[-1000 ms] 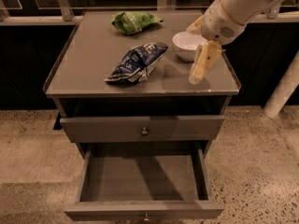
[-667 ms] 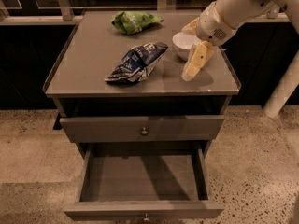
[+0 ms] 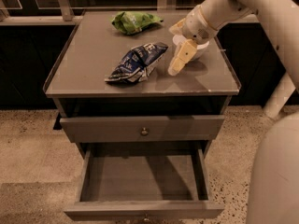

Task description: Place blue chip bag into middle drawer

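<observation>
The tool [image 3: 174,51] is sliding left across the counter [image 3: 88,55]. A second ago it hung in front of the white bowl [image 3: 200,53] on the right side. Now its lower tip sits clear of the bowl and close to the right end of the blue chip bag [image 3: 137,63], though there is still a gap between them. Its two tan fingers [image 3: 181,57] stand apart and nothing is between them.

The blue chip bag has not moved. It lies flat and crumpled near the middle of the counter, its long axis running from front-left to back-right. The green chip bag [image 3: 134,21] behind it is likewise untouched.

Below, the middle drawer [image 3: 142,178] is pulled out, its grey floor bare. The drawer front with the round knob [image 3: 144,131] above it is closed.

This looks like the approach to the pick. The receiving drawer is ready, so what remains is to close the last gap, come down over the bag, grip it and carry it forward and down past the counter's edge.
</observation>
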Tool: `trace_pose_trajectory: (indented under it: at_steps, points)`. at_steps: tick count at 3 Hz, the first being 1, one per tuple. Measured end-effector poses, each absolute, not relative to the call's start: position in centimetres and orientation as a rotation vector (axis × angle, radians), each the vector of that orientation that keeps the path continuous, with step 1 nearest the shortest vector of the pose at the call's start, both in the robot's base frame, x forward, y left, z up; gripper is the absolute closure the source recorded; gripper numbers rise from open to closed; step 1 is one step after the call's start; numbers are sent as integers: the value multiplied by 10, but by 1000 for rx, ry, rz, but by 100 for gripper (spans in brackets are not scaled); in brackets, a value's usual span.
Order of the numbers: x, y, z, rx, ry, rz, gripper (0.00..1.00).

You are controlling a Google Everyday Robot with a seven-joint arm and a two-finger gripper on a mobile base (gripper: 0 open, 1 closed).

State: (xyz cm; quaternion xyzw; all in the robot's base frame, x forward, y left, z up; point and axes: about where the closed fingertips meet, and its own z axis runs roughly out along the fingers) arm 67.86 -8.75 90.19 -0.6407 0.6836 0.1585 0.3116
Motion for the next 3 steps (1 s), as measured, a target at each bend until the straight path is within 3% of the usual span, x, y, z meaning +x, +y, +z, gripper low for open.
trace_pose_trajectory:
  at_steps: [3]
  points:
    - [716,-36,865,-1708,1755,562,0]
